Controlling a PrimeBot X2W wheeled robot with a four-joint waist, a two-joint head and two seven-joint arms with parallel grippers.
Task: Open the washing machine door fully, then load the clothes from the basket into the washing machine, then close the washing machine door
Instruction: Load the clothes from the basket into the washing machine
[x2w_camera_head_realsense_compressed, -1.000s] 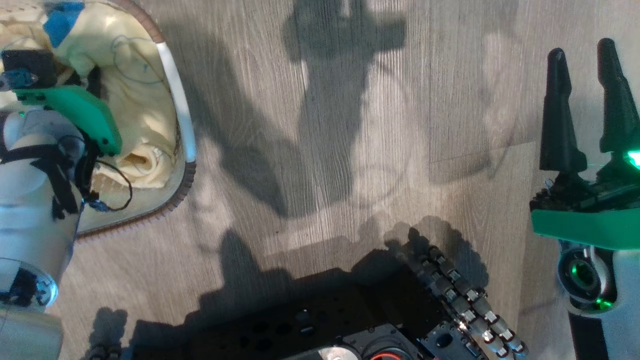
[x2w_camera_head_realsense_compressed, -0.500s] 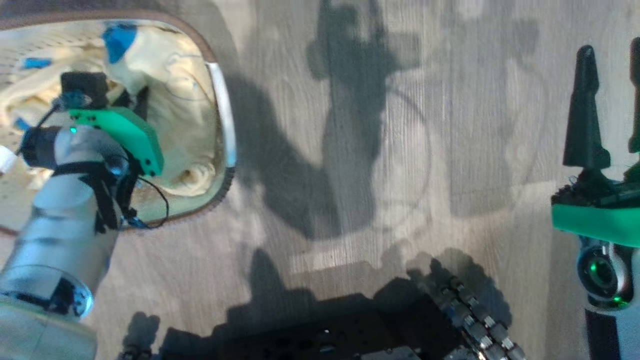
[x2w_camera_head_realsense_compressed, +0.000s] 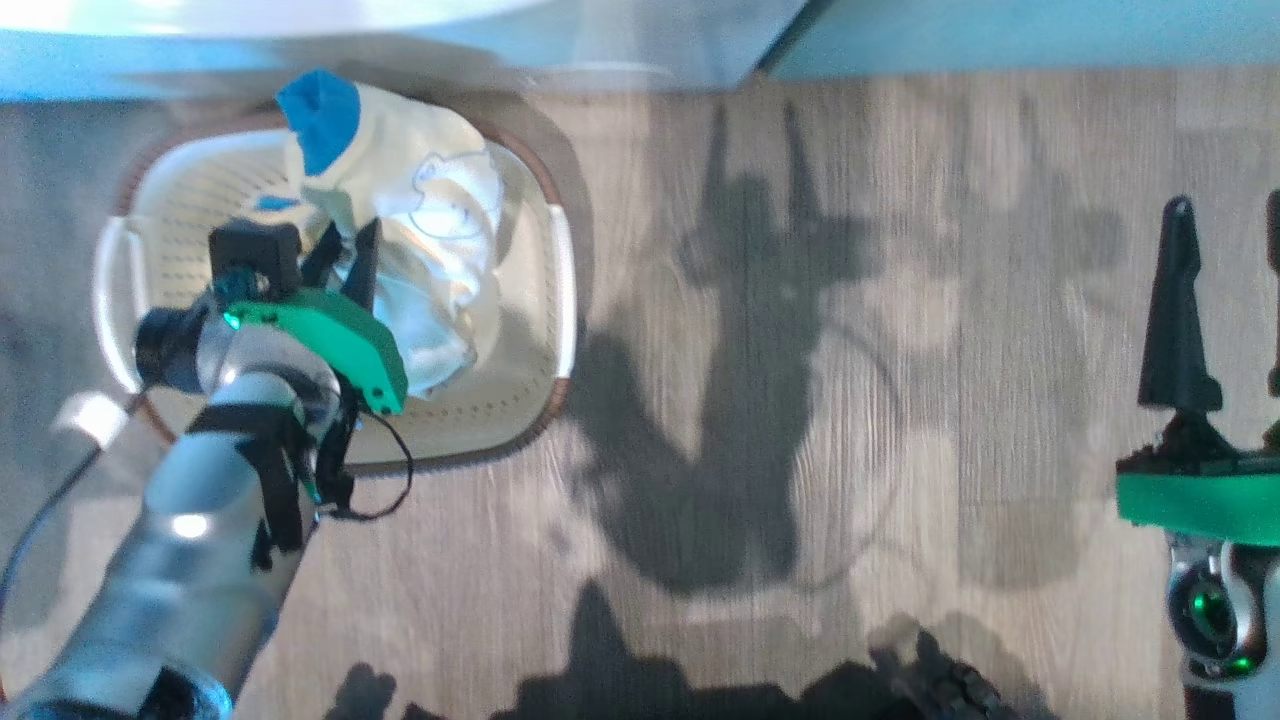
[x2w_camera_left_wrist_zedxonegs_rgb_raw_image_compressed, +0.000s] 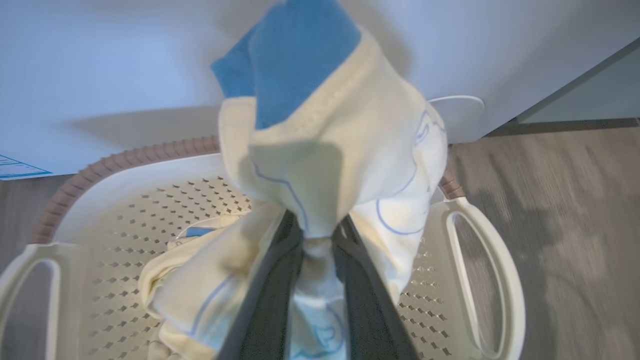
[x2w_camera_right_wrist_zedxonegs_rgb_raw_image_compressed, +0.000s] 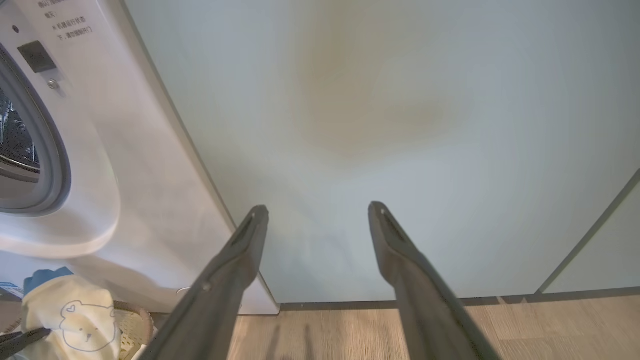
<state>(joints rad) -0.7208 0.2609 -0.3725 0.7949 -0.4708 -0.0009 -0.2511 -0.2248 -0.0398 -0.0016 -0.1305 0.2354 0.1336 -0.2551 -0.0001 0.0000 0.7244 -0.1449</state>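
Note:
The cream basket (x2w_camera_head_realsense_compressed: 555, 300) with a brown rim stands on the floor at the upper left, just before the white washing machine (x2w_camera_right_wrist_zedxonegs_rgb_raw_image_compressed: 125, 175). My left gripper (x2w_camera_head_realsense_compressed: 350, 245) is above the basket, shut on the pale yellow clothes (x2w_camera_head_realsense_compressed: 430, 220). In the left wrist view the clothes (x2w_camera_left_wrist_zedxonegs_rgb_raw_image_compressed: 325, 150) rise in a bunch with a blue patch on top, pinched in my left gripper (x2w_camera_left_wrist_zedxonegs_rgb_raw_image_compressed: 317, 235) above the perforated basket (x2w_camera_left_wrist_zedxonegs_rgb_raw_image_compressed: 210, 200). The machine's grey-rimmed drum opening (x2w_camera_right_wrist_zedxonegs_rgb_raw_image_compressed: 57, 165) shows open. The washing machine door is out of view. My right gripper (x2w_camera_right_wrist_zedxonegs_rgb_raw_image_compressed: 318, 207) stands open and empty at the far right (x2w_camera_head_realsense_compressed: 1230, 205).
Pale teal cabinets (x2w_camera_right_wrist_zedxonegs_rgb_raw_image_compressed: 400, 125) stand to the right of the machine, directly ahead of the right gripper. Grey wood floor (x2w_camera_head_realsense_compressed: 800, 400) lies between the two arms, crossed by the robot's shadow. The clothes (x2w_camera_right_wrist_zedxonegs_rgb_raw_image_compressed: 75, 315) and basket rim (x2w_camera_right_wrist_zedxonegs_rgb_raw_image_compressed: 132, 320) show at the right wrist view's lower left.
The head camera has tilted forward, so the whole basket and the machine's foot have come into view. The left gripper has stayed shut on the clothes and has raised them off the basket's bottom.

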